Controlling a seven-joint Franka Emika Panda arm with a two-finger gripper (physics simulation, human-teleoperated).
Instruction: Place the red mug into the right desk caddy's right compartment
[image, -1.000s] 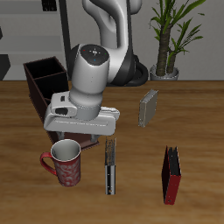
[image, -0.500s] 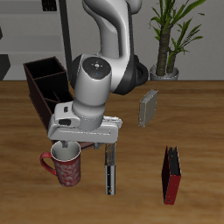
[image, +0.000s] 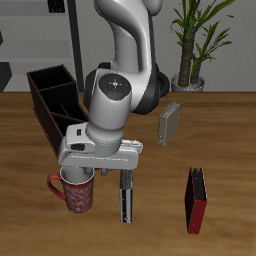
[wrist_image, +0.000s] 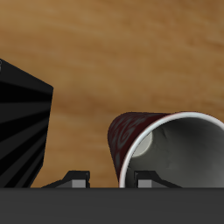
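The red mug (image: 78, 197) with a pale swirly pattern stands upright near the table's front edge, its handle (image: 54, 185) pointing away from the arm. My gripper (image: 82, 172) is astride the mug's wall at the rim. In the wrist view my gripper (wrist_image: 114, 181) has its fingertips (wrist_image: 79, 180) on either side of the mug's (wrist_image: 131, 131) wall, one finger in the light grey inside. The right desk caddy (image: 50, 100), dark maroon-brown, lies farther back beside the arm. Its tall-walled right compartment (image: 48, 82) is at its far end. The black bar-shaped object beside the mug shows dark in the wrist view (wrist_image: 22, 122).
A thin black bar-shaped object (image: 125, 195) lies beside the mug. A red book (image: 197, 200) stands near the front edge. A grey box (image: 170, 122) stands mid-table. A potted plant (image: 190, 70) is at the back.
My gripper has come down and toward the table's front edge, from above the caddy's near end to the mug's rim. The mug has shifted slightly to the right.
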